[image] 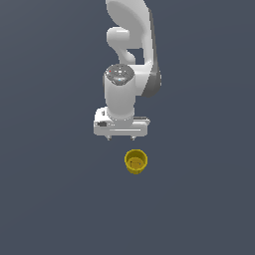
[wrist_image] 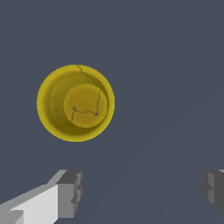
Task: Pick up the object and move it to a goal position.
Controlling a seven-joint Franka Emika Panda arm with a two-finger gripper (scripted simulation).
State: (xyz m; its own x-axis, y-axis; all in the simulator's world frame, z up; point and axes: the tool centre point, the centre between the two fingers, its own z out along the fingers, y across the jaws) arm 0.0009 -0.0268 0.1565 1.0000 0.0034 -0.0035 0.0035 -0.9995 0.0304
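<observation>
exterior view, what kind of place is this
Likely a bare simulated test scene: a flat, featureless grey floor, one yellow cup standing upright, and the white arm's open gripper above it.

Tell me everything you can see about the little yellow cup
The cup is small and mustard yellow, with a round rim, a slight lip and sides that taper to a flat bottom. It stands upright, mouth up, hollow and empty. Thin dark crack-like lines run across the inside wall and bottom. The surface looks matte, the material unclear. It sits alone on the dark grey floor. Nothing touches it: the open gripper hangs apart from it, fingers not around it.
</observation>
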